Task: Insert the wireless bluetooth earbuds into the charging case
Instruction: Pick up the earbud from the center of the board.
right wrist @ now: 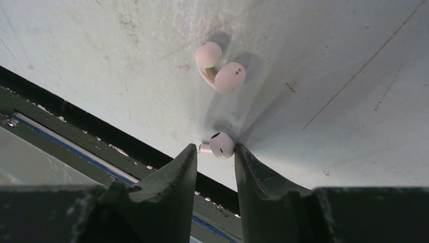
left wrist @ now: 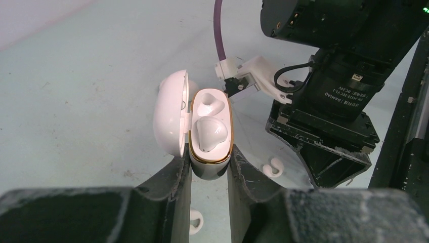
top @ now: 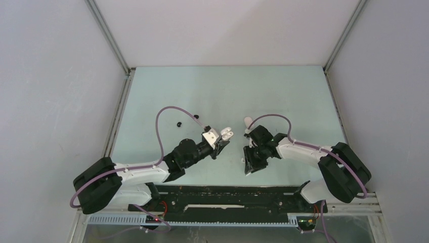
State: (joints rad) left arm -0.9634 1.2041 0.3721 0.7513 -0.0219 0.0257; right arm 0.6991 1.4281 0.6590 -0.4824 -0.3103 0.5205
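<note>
One white earbud (right wrist: 221,145) lies on the table (right wrist: 354,126) right at the tips of the right gripper (right wrist: 215,148), close to the near edge. A dark rail (right wrist: 76,136) runs just beside the fingers there. The jaws stand narrowly apart, one on each side of the bud's round head; I cannot tell whether they already pinch it. Its thin bridge points sideways toward one finger, so its long axis seems to lie across the gap, and a squeeze would likely press it end to end. A second white earbud (right wrist: 220,68) lies a little farther out, apart from the first and outside the jaws.

Farther from the edge, the left gripper (left wrist: 208,154) is clamped on the lower end of the charging case (left wrist: 211,132). The case's long axis runs away from that wrist, its lid (left wrist: 169,111) swung open to one side, and both seats look empty. From above, the case sits up and to the left of the right gripper, near but apart. The right arm is the nearer one to the bud and probably has to carry it across. The rail closes off the near side, so free room lies toward the far table.

Beyond both grippers lie a small black bud (top: 178,123), another black bud (top: 196,116) and a white rounded thing (top: 248,120), all too small to name surely
</note>
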